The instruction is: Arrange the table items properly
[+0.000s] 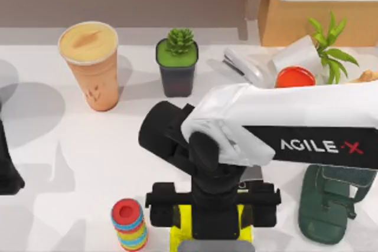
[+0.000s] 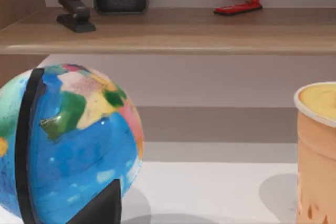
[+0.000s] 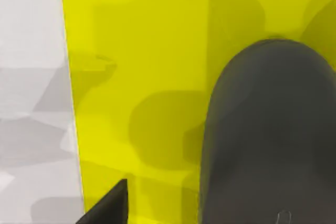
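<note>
R arm reaches in from the top view's right side, wrist hanging low over a yellow pad (image 1: 179,228) at the near-centre table edge. R gripper (image 1: 214,237) sits directly above that pad; fingers hidden under the wrist body, so can't tell if open or closed. In the R wrist cam the dark grey mouse (image 3: 270,135) lies on the yellow pad (image 3: 142,77), right under the tool, v. close; one dark fingertip (image 3: 107,205) pokes in beside it, apart from the mouse. White table (image 3: 31,103) borders the pad.

Tan drink cup (image 1: 90,66) w/ foamy top stands upright well away from the R gripper, far-left of it, next to a succulent in black pot (image 1: 176,63). Colourful red-topped stack of rings (image 1: 129,224) stands just left of the gripper, near the pad. Dark green stand (image 1: 328,205) on the tool's other side.

L arm (image 1: 9,169) parked at the left table edge; L gripper state can't tell. Its wrist cam faces a globe (image 2: 63,140) and the cup (image 2: 317,150), w/ a shelf (image 2: 168,35) behind.
</note>
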Motion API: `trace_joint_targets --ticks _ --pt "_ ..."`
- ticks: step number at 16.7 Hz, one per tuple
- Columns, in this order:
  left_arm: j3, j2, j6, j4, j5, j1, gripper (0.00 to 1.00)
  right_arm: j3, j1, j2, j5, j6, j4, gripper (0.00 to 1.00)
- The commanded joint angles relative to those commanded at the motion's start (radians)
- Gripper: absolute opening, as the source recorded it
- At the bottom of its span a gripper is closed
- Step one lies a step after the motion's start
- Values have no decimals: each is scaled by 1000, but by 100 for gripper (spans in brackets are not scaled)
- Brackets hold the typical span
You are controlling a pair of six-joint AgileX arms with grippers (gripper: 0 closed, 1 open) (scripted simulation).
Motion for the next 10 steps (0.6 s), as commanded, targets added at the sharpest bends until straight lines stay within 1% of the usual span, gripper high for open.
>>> trace_joint_targets --ticks 3,5,8,10 --pt "0 0 0 0 0 0 100 4 -5 -3 1 9 -3 100" --pt "0 0 0 0 0 0 100 21 -19 -9 4 57 -14 100" --pt "0 0 0 0 0 0 100 62 -43 -1 10 201 -38 100" --pt "0 0 0 0 0 0 100 96 -57 15 11 345 -56 100"
